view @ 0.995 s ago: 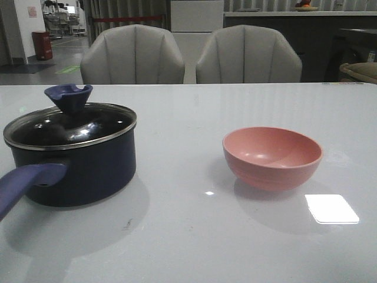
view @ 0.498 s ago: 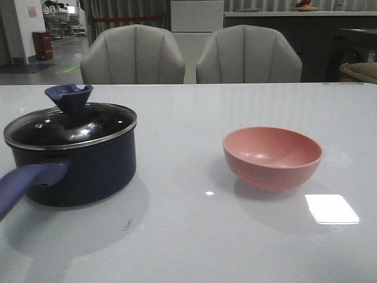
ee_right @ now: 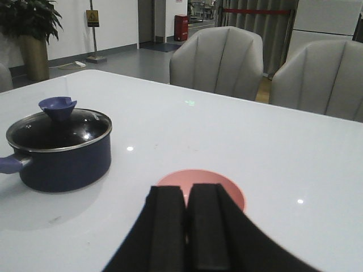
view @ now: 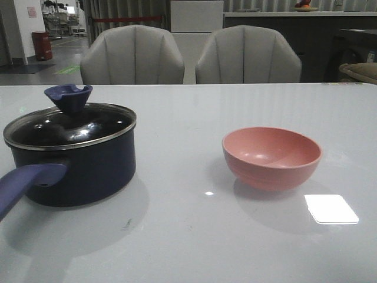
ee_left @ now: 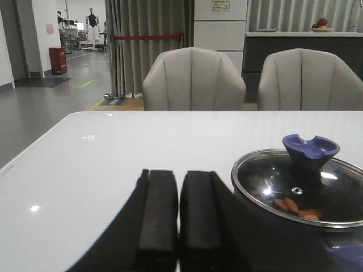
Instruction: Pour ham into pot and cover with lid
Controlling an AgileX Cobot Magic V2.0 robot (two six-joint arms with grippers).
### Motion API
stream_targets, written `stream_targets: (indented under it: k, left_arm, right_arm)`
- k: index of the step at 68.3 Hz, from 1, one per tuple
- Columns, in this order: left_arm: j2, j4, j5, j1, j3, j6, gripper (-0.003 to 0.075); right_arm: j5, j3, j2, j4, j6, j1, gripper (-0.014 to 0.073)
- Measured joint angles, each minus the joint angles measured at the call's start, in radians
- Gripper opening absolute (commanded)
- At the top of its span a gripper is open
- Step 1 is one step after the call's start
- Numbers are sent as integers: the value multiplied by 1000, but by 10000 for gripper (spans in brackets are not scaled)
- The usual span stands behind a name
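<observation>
Ham (ee_left: 295, 207) in pot (view: 79, 168), lid (view: 69, 125) on, unchanged

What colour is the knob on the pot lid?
Dark blue; the knob shows best in the front view.

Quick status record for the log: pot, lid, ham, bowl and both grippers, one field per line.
pot: on the table, robot's left side, handle toward the camera
lid: seated on the pot, knob up
ham: orange pieces visible through the glass lid, inside the pot
pink bowl: upright, right of the pot, apart from it, looks empty
left gripper: shut, holding nothing
right gripper: shut, holding nothing
</observation>
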Motion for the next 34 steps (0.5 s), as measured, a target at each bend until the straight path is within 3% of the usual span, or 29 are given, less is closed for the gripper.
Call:
stream_targets:
  k: [9,22,34]
  left_arm:
    - [0,0,0,0,0,0,113]
    - [0,0,0,0,0,0,113]
    - [0,0,0,0,0,0,113]
  right_arm:
    - [-31,28,-7,-101,37,-89,144]
    - [-101,117,-16,-295,271,-275,144]
    - [-125,191,-98,-386,364,-305,144]
